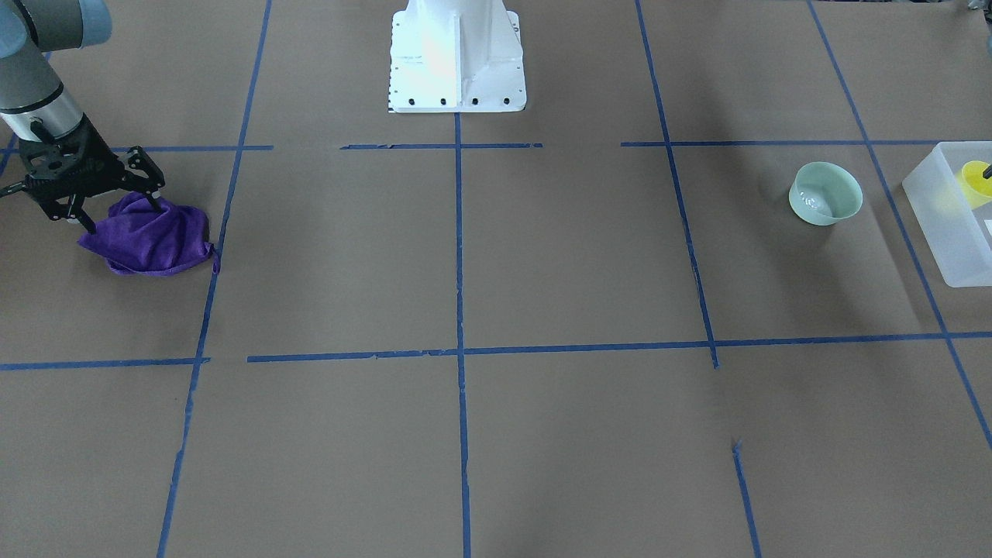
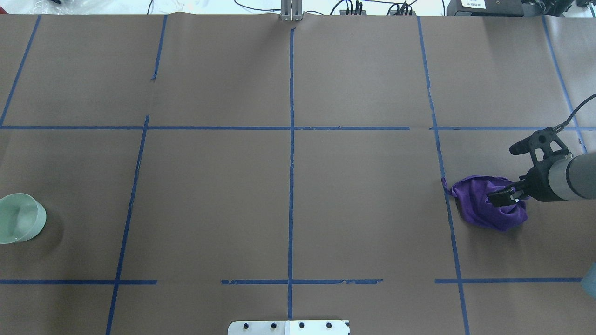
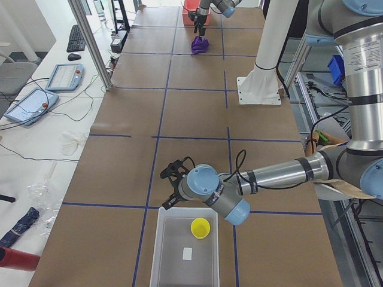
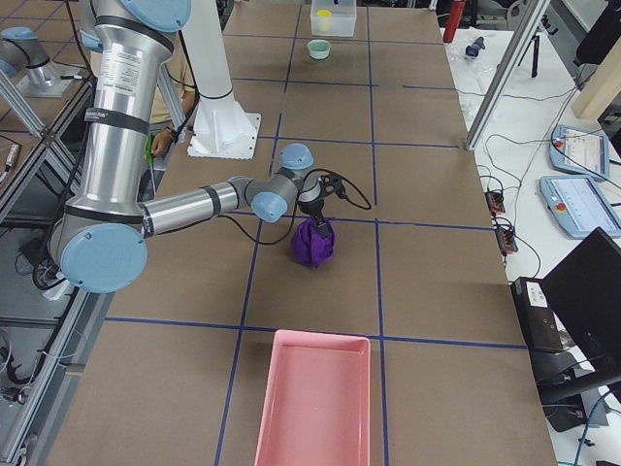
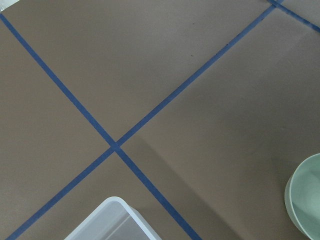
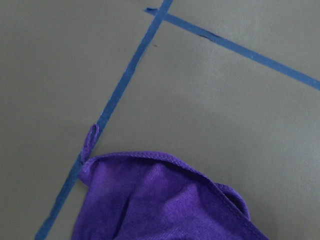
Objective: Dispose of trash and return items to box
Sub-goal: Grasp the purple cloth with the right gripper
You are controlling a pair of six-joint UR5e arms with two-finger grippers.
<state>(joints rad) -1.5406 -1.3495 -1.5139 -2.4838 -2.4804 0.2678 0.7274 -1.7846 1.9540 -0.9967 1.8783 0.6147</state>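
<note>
1. The box (image 1: 942, 213) below the left gripper (image 3: 172, 186) is cut by the front view's edge, as is the cup (image 1: 973, 182) inside it.
2. That gripper has its jaws open.
3. The right gripper (image 1: 124, 217) has its fingertips sunk in the purple cloth (image 1: 159, 242); it is open, not gripping.
4. The bowl (image 2: 18, 217) beside the left gripper is clipped overhead.
</note>
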